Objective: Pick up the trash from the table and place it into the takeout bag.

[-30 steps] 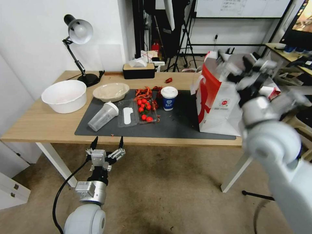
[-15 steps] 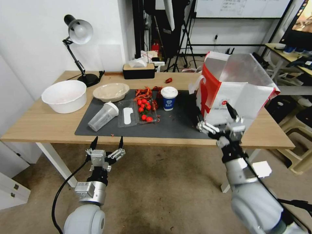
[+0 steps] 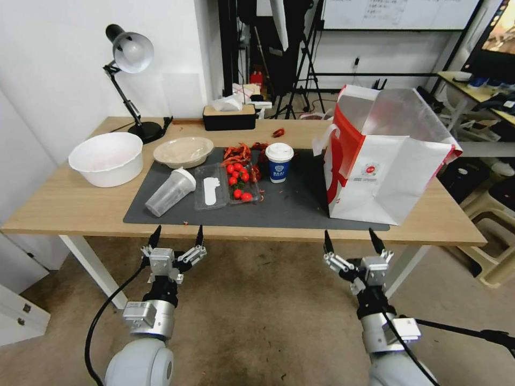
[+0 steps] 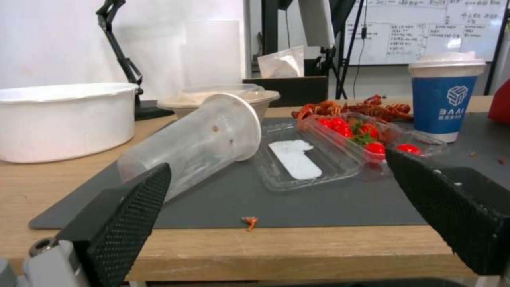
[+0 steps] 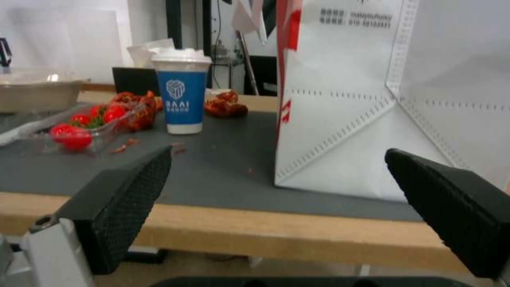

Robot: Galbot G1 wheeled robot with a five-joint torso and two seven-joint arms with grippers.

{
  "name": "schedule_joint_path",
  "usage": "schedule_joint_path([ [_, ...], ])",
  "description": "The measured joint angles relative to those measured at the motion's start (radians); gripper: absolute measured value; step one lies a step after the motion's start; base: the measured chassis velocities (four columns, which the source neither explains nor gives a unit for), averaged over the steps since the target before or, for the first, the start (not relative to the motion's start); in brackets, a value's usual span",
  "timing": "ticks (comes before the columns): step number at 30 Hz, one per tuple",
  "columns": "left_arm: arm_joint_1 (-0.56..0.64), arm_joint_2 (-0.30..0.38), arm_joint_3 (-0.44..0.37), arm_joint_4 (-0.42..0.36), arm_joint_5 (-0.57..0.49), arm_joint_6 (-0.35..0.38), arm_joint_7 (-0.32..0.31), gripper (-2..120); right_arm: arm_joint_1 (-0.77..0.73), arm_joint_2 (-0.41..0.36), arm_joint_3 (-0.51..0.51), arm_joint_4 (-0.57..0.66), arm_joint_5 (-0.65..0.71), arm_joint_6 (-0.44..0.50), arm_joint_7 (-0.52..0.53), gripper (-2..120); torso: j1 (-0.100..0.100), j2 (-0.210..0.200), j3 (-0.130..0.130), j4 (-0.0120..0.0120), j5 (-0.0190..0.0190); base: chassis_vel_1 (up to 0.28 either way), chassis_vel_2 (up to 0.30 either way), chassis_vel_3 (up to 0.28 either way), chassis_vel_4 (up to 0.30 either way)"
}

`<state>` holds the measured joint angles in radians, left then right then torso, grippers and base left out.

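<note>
Clear tray [image 3: 228, 185] holds red tomatoes [image 3: 238, 179]; takeout bag [image 3: 383, 161] open.

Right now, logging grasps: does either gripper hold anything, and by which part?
Nothing is held. The left gripper and right gripper are both open and empty, in front of the table's front edge.

Lab: whiteboard [image 3: 399, 13], tripods [image 3: 306, 69].

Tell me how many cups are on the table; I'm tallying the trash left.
2. A clear lidded cup lies on its side on the mat's left part; a blue-and-white paper cup stands upright mid-mat, near the takeout bag.
</note>
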<state>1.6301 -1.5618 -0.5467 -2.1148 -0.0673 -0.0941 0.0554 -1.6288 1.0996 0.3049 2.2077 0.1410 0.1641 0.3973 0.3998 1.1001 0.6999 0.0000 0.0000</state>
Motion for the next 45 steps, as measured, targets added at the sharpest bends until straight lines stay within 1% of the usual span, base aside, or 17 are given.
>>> schedule_joint_path([
  [5,0.003,-0.001,-0.001,0.002,0.000,-0.004,0.000,100,-0.040,0.021,-0.020,-0.052,0.001,0.032,0.001,100,0.000,0.000,0.000,0.0000,0.0001,0.000,0.000,0.000,0.000],
  [11,0.002,-0.002,-0.003,0.003,-0.001,-0.005,0.000,100,-0.051,0.028,-0.023,-0.069,0.002,0.038,0.001,100,0.000,0.000,0.000,0.0000,-0.0001,0.000,0.000,0.000,0.000],
  [18,-0.002,-0.005,-0.005,0.005,-0.001,-0.005,-0.001,100,-0.038,0.031,-0.033,-0.081,0.011,0.039,0.000,100,0.000,0.000,0.000,0.0000,0.0000,0.000,0.000,0.000,0.000],
  [21,-0.002,-0.005,-0.009,0.005,-0.002,-0.004,-0.002,100,-0.007,0.029,-0.054,-0.072,0.034,0.025,0.000,100,0.000,0.000,0.000,-0.0001,-0.0001,0.000,0.000,0.000,0.000],
  [24,-0.002,-0.007,-0.010,0.008,-0.002,-0.005,-0.002,100,0.071,0.019,-0.098,-0.059,0.078,-0.014,0.005,100,0.000,0.000,0.000,0.0000,0.0000,0.000,0.000,0.000,0.000],
  [25,-0.002,-0.007,-0.010,0.008,-0.002,-0.005,-0.002,100,0.071,0.019,-0.098,-0.059,0.078,-0.014,0.005,100,0.000,0.000,0.000,0.0000,0.0000,0.000,0.000,0.000,0.000],
  [27,-0.001,-0.009,-0.010,0.008,-0.002,-0.005,-0.003,100,0.155,0.008,-0.137,-0.063,0.135,-0.058,0.013,100,0.000,0.000,0.000,0.0000,-0.0001,0.000,0.000,0.000,0.000],
  [28,-0.001,-0.009,-0.010,0.008,-0.002,-0.005,-0.003,100,0.155,0.008,-0.137,-0.063,0.135,-0.058,0.013,100,0.000,0.000,0.000,0.0000,-0.0001,0.000,0.000,0.000,0.000],
  [30,0.000,-0.010,-0.012,0.008,-0.001,-0.005,-0.003,100,0.243,-0.003,-0.169,-0.088,0.192,-0.097,0.015,100,0.000,0.000,0.000,0.0000,-0.0001,0.000,0.000,0.000,0.000],
  [31,0.000,-0.010,-0.012,0.008,-0.001,-0.005,-0.003,100,0.243,-0.003,-0.169,-0.088,0.192,-0.097,0.015,100,0.000,0.000,0.000,0.0000,-0.0001,0.000,0.000,0.000,0.000],
  [35,-0.001,-0.011,-0.014,0.008,0.000,-0.005,-0.003,100,0.371,-0.012,-0.226,-0.128,0.270,-0.150,0.038,100,0.000,0.000,0.000,-0.0001,-0.0001,0.000,0.000,0.000,0.000],
  [36,-0.001,-0.011,-0.014,0.008,0.000,-0.005,-0.003,100,0.371,-0.012,-0.226,-0.128,0.270,-0.150,0.038,100,0.000,0.000,0.000,-0.0001,-0.0001,0.000,0.000,0.000,0.000],
  [38,-0.002,-0.013,-0.015,0.008,0.002,-0.004,-0.003,100,0.440,-0.012,-0.262,-0.159,0.300,-0.162,0.051,100,0.000,0.000,0.000,0.0000,0.0001,0.000,0.000,0.000,0.000],
  [39,-0.002,-0.013,-0.015,0.008,0.002,-0.004,-0.003,100,0.440,-0.012,-0.262,-0.159,0.300,-0.162,0.051,100,0.000,0.000,0.000,0.0000,0.0001,0.000,0.000,0.000,0.000],
  [42,-0.002,-0.016,-0.015,0.010,0.003,-0.004,-0.003,100,0.538,-0.005,-0.318,-0.210,0.327,-0.176,0.070,100,0.000,0.000,0.000,0.0000,-0.0001,0.000,0.000,0.000,0.000],
  [43,-0.002,-0.016,-0.015,0.010,0.003,-0.004,-0.003,100,0.538,-0.005,-0.318,-0.210,0.327,-0.176,0.070,100,0.000,0.000,0.000,0.0000,-0.0001,0.000,0.000,0.000,0.000],
  [45,-0.002,-0.017,-0.016,0.012,0.004,-0.004,-0.003,100,0.596,0.007,-0.356,-0.253,0.343,-0.185,0.089,100,0.000,0.000,0.000,0.0000,-0.0001,0.000,0.000,0.000,0.000],
])
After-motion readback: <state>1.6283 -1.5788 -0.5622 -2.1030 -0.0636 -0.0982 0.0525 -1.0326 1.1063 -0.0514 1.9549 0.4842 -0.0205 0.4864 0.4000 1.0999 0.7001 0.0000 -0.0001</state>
